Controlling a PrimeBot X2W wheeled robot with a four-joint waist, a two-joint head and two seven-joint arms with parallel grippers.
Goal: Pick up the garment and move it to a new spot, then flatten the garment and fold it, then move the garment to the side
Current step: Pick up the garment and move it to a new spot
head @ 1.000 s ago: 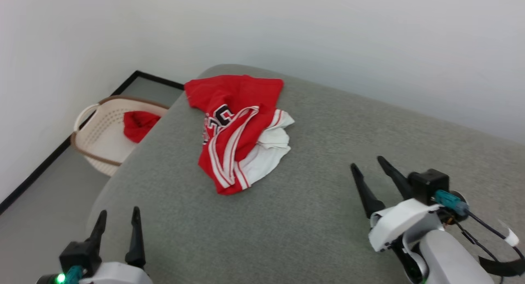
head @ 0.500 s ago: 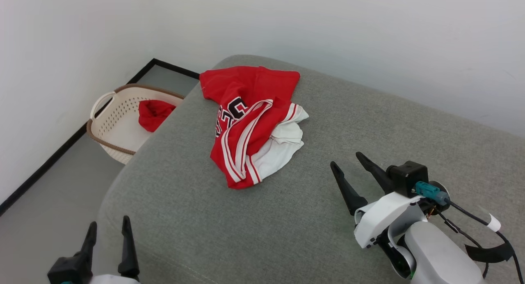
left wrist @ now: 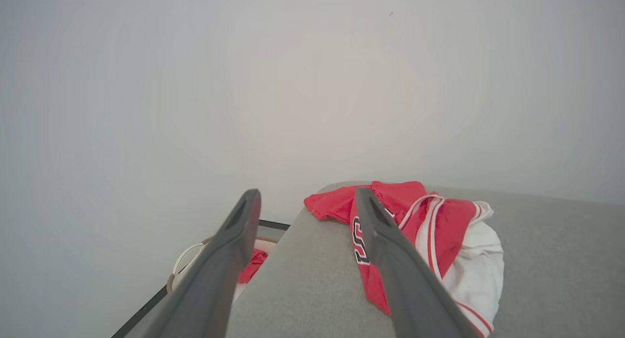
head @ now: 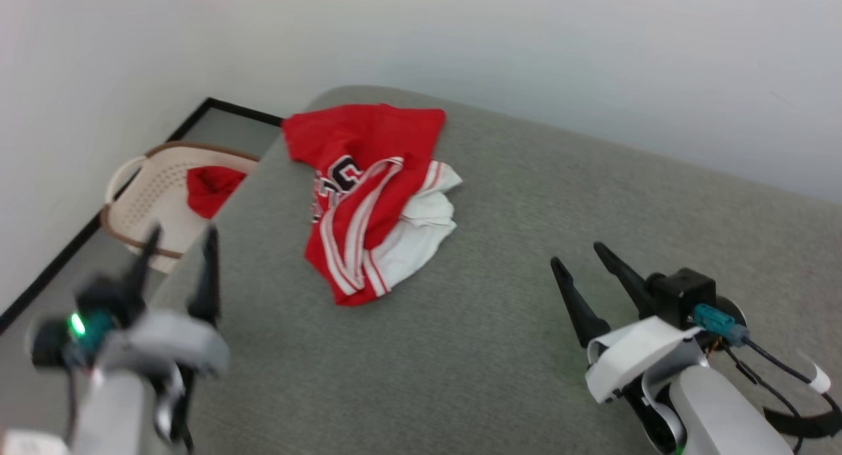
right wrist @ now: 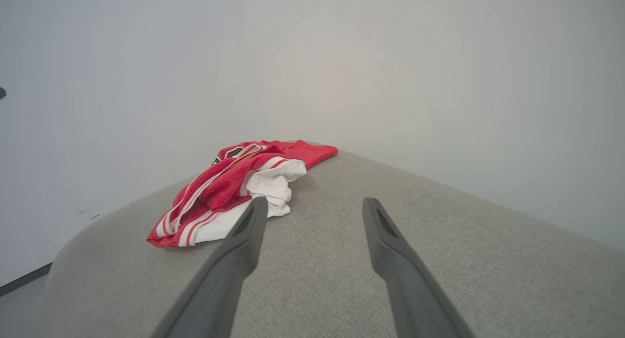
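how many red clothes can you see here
2. The garment lies crumpled on the grey cushion; a second red cloth sits in the basket beside the cushion. More may be hidden inside the basket.

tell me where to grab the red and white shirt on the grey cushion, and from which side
Take the garment by the raised ridge of striped trim, coming down from above on its near side. There the cloth is bunched up off the grey cushion, so jaws could likely close around a fold; the far red part lies flat.
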